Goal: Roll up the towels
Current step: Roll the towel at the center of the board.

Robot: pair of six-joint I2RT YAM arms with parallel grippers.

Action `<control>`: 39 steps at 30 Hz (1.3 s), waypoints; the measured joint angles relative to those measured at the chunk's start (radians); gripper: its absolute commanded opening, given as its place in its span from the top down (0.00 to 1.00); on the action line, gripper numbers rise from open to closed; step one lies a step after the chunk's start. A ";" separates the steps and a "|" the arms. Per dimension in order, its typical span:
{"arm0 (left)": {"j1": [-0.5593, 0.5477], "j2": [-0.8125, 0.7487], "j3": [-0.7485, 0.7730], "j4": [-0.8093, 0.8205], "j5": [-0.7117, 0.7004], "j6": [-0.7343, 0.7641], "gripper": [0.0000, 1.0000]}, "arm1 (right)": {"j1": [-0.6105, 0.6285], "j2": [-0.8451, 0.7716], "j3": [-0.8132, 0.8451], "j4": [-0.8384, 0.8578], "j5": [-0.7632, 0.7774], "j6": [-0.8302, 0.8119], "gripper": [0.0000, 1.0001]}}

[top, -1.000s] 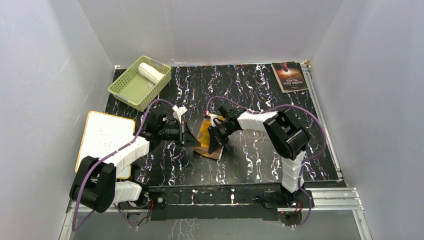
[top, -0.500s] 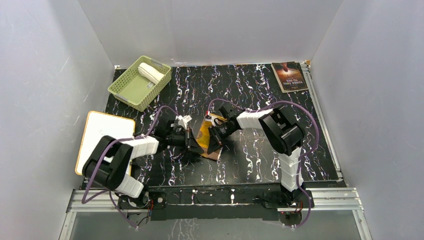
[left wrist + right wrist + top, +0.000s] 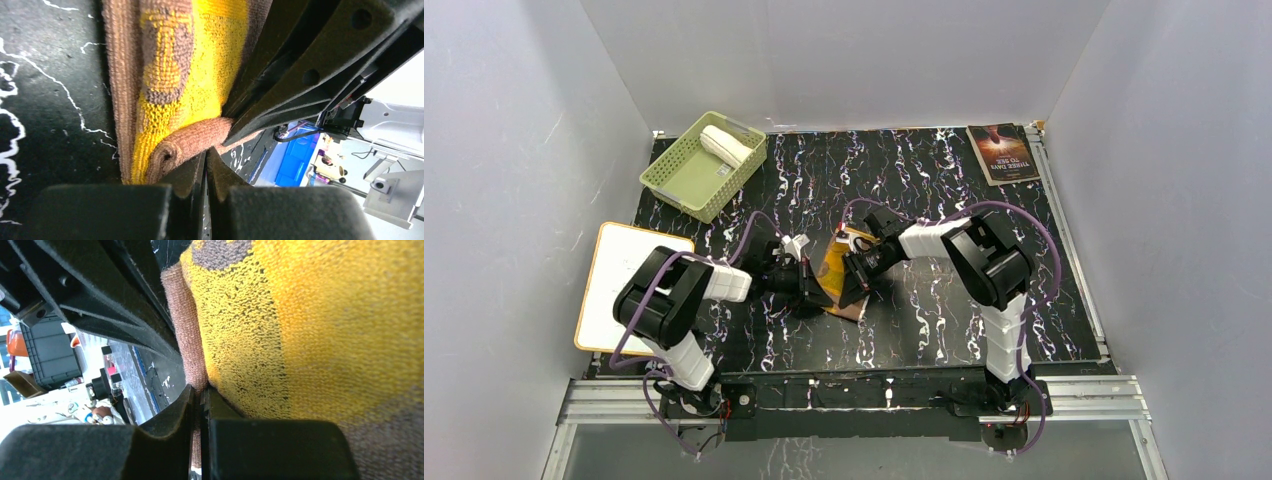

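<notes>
The mustard-yellow towel [image 3: 837, 272] with its tan-brown side lies on the black mat between both grippers. Its near edge is curled into a small brown roll [image 3: 187, 145]. My left gripper [image 3: 812, 287] [image 3: 206, 153] is shut, with nothing between its fingers, and its tips touch that roll from below. My right gripper [image 3: 854, 282] [image 3: 201, 389] is shut on the brown edge of the yellow towel [image 3: 310, 330], a strip of which shows between its fingers. The cream-white towel [image 3: 725, 145] lies rolled in the green basket [image 3: 686, 180].
A dark-covered book [image 3: 1002, 152] lies at the mat's far right corner. A white board [image 3: 629, 285] sits on the mat's left side, beside the left arm. Grey walls close in the table on three sides.
The left arm has folded up, its elbow coming in toward the mat, and its gripper has come down against the yellow towel. The right gripper has barely moved.
</notes>
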 measured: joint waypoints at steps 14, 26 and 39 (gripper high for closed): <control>0.051 0.058 -0.021 0.101 0.072 -0.016 1.00 | 0.024 -0.107 0.020 -0.092 0.101 -0.042 0.37; 0.058 0.075 -0.026 0.134 0.097 -0.023 1.00 | 0.057 -0.215 0.026 -0.125 0.351 -0.080 1.00; 0.059 0.076 -0.018 0.115 0.098 -0.016 1.00 | 0.144 -0.114 0.018 -0.046 0.279 -0.076 1.00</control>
